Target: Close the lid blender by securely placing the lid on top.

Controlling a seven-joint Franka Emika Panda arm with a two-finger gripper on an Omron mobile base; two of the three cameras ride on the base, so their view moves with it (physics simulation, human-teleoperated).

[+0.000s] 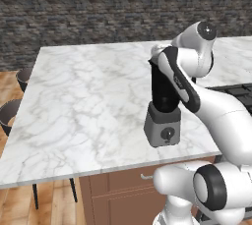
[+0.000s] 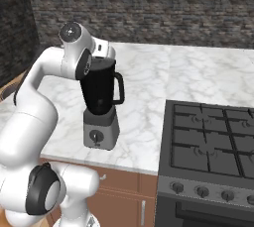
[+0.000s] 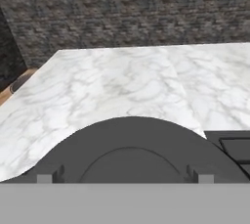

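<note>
The blender (image 2: 100,103) stands near the counter's front edge, a grey base with a black knob under a tall black jar with a side handle. Its jar (image 1: 162,91) is partly behind my forearm in the left base view. The dark grey round lid (image 3: 132,152) lies flat right under my hand, at the level of the jar's rim (image 2: 102,63). My gripper (image 3: 124,177) sits directly above the jar top, open. Its fingertips (image 3: 45,178) stand wide apart on either side of the lid's raised centre. Whether they touch the lid is not clear.
A black gas stove (image 2: 213,141) adjoins the blender on the right. The white marble counter (image 1: 83,101) stretches left and back to a dark brick wall (image 3: 127,12). Dark stools (image 1: 10,113) stand off the counter's left edge.
</note>
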